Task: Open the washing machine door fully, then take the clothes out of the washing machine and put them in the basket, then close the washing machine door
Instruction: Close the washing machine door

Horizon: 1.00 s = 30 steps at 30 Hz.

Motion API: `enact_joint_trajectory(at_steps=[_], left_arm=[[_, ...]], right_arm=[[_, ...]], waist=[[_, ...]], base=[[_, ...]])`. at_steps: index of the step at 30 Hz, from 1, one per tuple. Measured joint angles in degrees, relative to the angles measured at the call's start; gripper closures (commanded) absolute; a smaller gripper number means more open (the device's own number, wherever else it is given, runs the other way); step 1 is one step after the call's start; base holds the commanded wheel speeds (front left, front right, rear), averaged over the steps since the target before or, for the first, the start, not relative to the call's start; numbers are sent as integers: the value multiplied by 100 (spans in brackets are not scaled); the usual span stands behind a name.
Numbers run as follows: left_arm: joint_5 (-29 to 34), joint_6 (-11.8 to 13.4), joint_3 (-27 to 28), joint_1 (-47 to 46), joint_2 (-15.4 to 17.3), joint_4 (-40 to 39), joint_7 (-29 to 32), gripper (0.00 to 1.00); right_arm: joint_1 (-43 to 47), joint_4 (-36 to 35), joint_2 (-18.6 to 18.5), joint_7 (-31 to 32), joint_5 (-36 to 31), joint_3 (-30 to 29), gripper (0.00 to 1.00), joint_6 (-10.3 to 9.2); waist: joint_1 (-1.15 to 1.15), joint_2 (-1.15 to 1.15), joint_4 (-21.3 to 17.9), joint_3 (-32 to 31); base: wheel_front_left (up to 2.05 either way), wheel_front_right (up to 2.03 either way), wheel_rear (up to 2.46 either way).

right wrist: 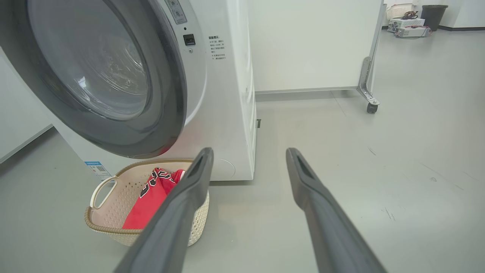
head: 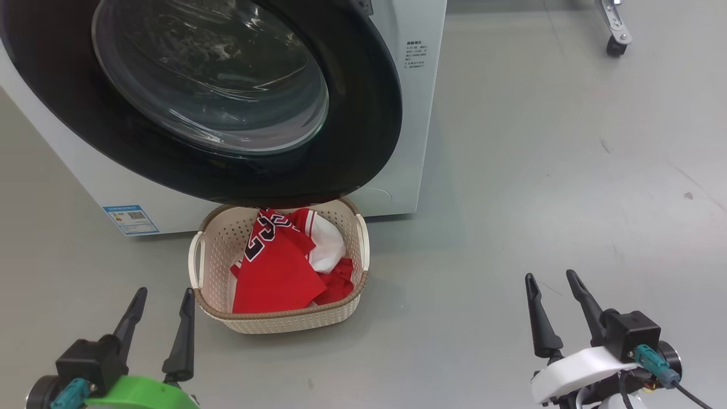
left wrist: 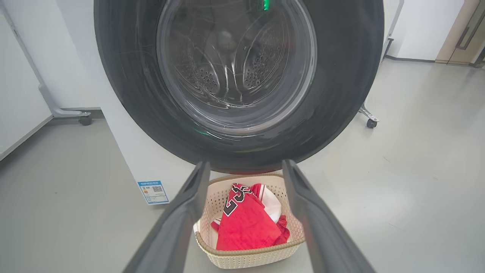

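Scuffed grey floor (head: 539,142), white wall (right wrist: 310,45) behind, left pincer (head: 164,292) and right pincer (head: 550,275) spread

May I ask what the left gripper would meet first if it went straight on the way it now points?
The left gripper would probably meet the door near its glass; the basket looks to lie below that line, though depth is unclear.

A smooth grey floor (head: 539,170) is seen all around, marked by a small dark spot (head: 688,196) and faint scuffs. A white partition panel (right wrist: 310,41) is carried on a metal foot (right wrist: 368,87) fitted with a black castor (right wrist: 372,108). Far behind it, a black bin (right wrist: 432,13) is set beside some cabled equipment (right wrist: 411,28). A tan door (left wrist: 460,34) and another wheeled foot (left wrist: 84,120) are seen from the left wrist.
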Motion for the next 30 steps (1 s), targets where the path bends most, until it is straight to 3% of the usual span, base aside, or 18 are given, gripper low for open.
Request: enact_joint_trajectory(at_steps=[11,30], left_arm=[[167,189,-81,121,-152,78,-247,0],[299,255,-201,116,-223,170,-489,0]], right_arm=[[91,-34,4,0,-49,69,0,-53],[122,-141,-9,0,-49,23,0,-146]], waist=[[0,0,74,-47],[0,0,142,10]], base=[[0,0,0],[0,0,0]])
